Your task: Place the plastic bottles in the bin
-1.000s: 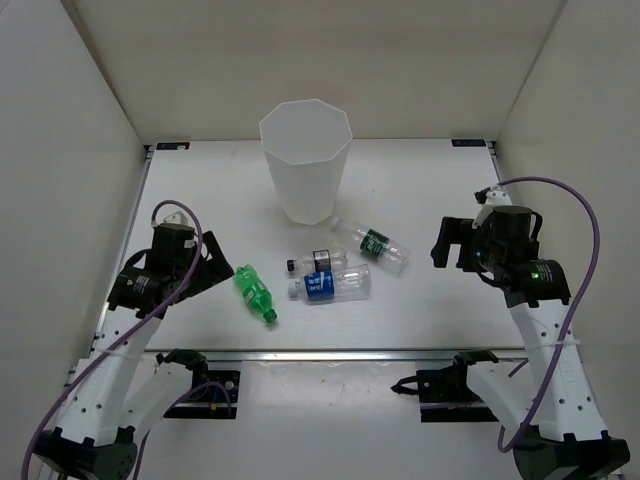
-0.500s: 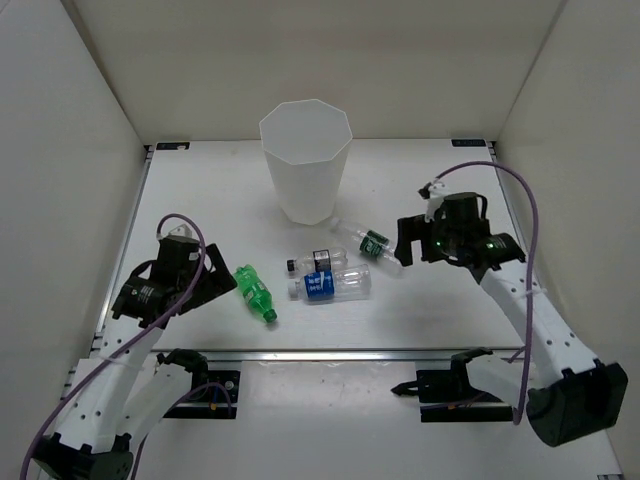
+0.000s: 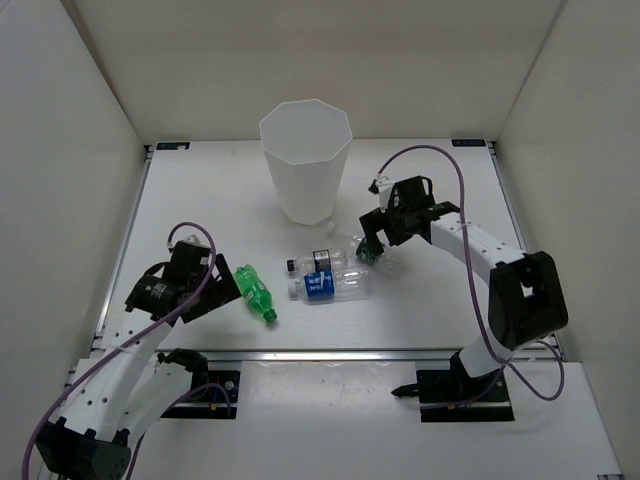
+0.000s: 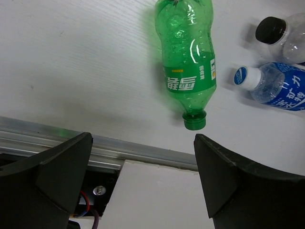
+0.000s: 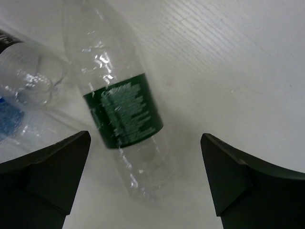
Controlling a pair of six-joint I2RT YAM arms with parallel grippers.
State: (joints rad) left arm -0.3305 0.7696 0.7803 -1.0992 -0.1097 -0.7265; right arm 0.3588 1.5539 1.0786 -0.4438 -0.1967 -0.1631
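The tall white bin [image 3: 305,160] stands at the back middle. Four bottles lie in front of it: the green bottle [image 3: 254,293] [image 4: 188,62], the blue-label bottle [image 3: 330,285] [image 4: 279,88], the black-label bottle [image 3: 318,261] [image 4: 281,33] and the dark-green-label bottle [image 3: 348,234] [image 5: 121,114]. My left gripper [image 3: 222,285] [image 4: 143,162] is open and empty, just left of the green bottle and short of its cap. My right gripper [image 3: 372,245] [image 5: 145,167] is open, low over the dark-green-label bottle, its jaws standing either side of the bottle's base end.
White walls close in the table on the left, right and back. A metal rail [image 4: 143,150] runs along the table's near edge, right by the green bottle's cap. The blue-label and black-label bottles lie side by side, close to the right gripper's left finger [image 5: 47,162].
My right arm has swung left from the table's right side to over the dark-green-label bottle. My left gripper has moved lower and closer to the green bottle. The bottles have not moved.
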